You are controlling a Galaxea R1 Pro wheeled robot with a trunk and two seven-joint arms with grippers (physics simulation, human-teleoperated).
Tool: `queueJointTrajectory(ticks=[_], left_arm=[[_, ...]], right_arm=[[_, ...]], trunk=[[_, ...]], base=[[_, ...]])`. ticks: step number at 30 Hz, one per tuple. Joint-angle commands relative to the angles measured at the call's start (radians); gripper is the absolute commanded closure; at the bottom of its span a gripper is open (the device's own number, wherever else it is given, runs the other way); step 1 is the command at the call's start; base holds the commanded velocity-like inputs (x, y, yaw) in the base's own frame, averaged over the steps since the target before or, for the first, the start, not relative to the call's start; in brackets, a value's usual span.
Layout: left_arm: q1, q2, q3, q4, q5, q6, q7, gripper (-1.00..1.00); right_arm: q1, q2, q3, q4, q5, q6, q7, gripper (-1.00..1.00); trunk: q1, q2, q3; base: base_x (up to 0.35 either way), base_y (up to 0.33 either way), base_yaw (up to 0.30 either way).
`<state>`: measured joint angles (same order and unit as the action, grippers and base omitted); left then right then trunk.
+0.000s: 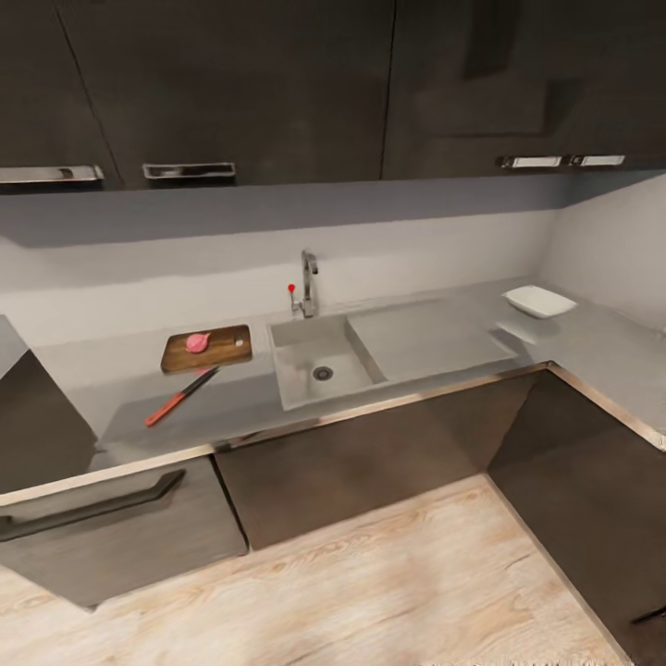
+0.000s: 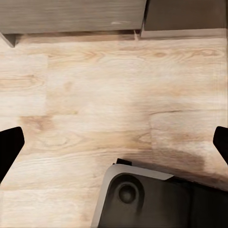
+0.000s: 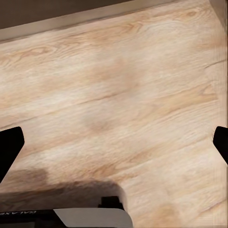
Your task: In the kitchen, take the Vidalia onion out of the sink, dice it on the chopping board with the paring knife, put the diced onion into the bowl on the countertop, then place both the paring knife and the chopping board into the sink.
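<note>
In the head view the pinkish Vidalia onion [image 1: 196, 342] rests on the brown chopping board [image 1: 207, 348], left of the sink [image 1: 319, 363]. The paring knife [image 1: 180, 396], with a red handle and dark blade, lies on the countertop [image 1: 435, 342] just in front of the board. At the far right corner of the countertop stands the white bowl [image 1: 537, 301]. Both wrist views look down at the wooden floor. My left gripper [image 2: 114, 147] is open, and so is my right gripper [image 3: 114, 147], with nothing between the fingers of either.
A chrome tap [image 1: 308, 282] with a red knob [image 1: 291, 289] stands behind the basin. Dark cabinets run below the L-shaped worktop and above it. Part of my base [image 2: 156, 199] shows over the floor in the left wrist view.
</note>
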<state>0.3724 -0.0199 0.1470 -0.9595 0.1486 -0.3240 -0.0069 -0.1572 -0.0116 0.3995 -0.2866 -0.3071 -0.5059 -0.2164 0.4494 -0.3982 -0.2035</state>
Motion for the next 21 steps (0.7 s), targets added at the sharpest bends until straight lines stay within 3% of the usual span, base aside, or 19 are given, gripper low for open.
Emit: queueJointTrajectory(ticks=[1,21], left_arm=[[0.0,0.0,0.001,0.002,0.005,-0.003,-0.001,-1.0],[-0.001,0.001,0.004,0.062,0.005,-0.006,-0.001,-1.0]], right_arm=[[-0.001,-0.001,0.009,0.0,-0.006,-0.002,-0.006,-1.0],[-0.001,-0.007,0.008,0.0,-0.006,-0.018,-0.006,-1.0]], trunk=[[0.001,-0.002,-0.001],[0.001,-0.002,0.019]], base=[[0.0,0.0,-0.247],[0.0,0.0,-0.251]])
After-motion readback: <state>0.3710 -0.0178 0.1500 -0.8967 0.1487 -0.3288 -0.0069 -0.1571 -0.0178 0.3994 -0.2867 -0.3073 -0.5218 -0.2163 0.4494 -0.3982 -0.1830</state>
